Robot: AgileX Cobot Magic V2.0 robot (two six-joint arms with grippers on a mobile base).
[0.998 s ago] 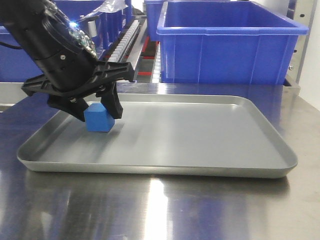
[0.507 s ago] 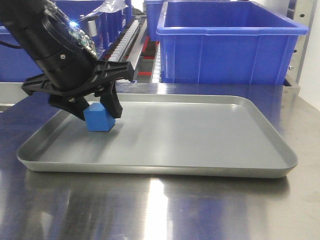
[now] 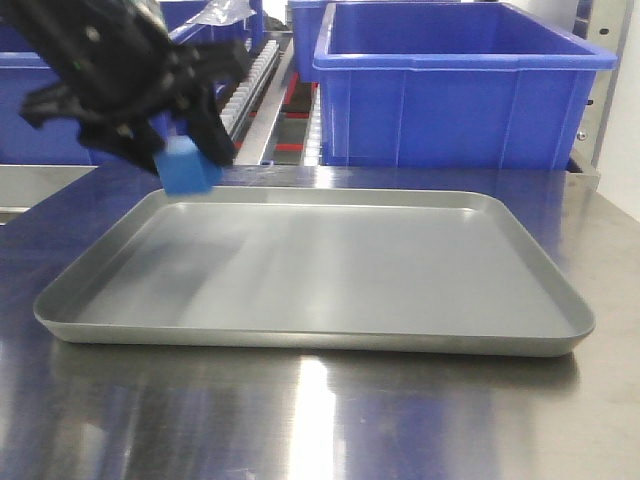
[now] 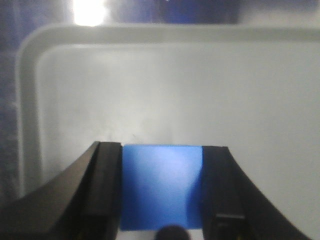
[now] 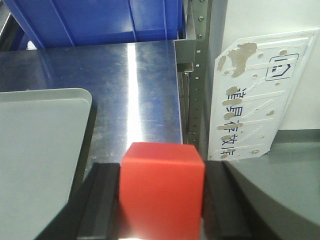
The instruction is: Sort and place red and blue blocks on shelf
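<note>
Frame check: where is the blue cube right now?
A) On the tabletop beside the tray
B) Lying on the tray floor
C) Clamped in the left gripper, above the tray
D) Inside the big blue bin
C: the blue cube sits between the fingers of the left gripper, clear of the tray floor.

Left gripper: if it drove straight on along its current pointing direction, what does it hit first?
Probably the tray floor: the wrist view shows the left gripper, shut on the blue block, aimed at bare tray near a corner. Depth is unclear.
</note>
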